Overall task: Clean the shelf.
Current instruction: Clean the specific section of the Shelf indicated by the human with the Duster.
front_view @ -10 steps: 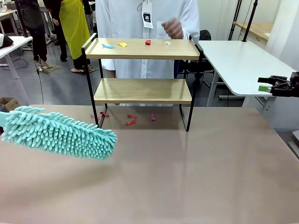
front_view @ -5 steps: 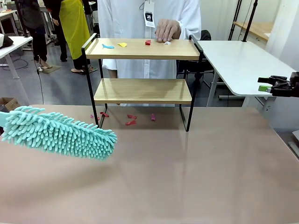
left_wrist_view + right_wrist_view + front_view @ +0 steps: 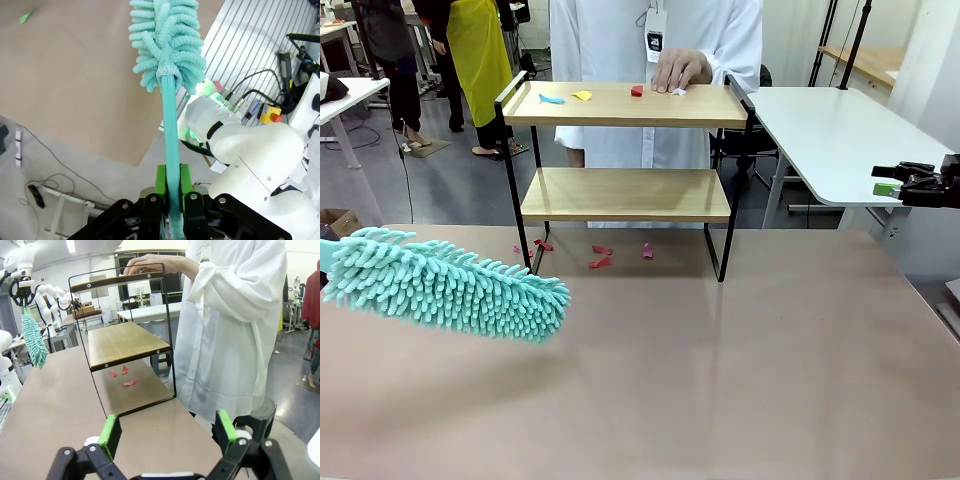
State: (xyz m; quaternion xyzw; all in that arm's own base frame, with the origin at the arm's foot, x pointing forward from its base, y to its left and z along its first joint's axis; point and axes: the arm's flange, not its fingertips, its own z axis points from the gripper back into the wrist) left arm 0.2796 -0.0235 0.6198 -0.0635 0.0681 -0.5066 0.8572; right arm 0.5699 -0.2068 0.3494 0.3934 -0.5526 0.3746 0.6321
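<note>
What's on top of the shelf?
On the top board of the shelf lie a blue scrap, a yellow scrap, a red scrap and a white scrap. A person's hand rests by the white one, hiding anything beneath it.

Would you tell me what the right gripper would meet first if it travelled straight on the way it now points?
Probably the shelf: the open right gripper aims at its black end frame near the lower board, though depth is unclear.

Front: fixed, facing shelf (image 3: 625,193) head-on | left wrist: close along duster (image 3: 167,40) | right wrist — same shelf, side-on.
</note>
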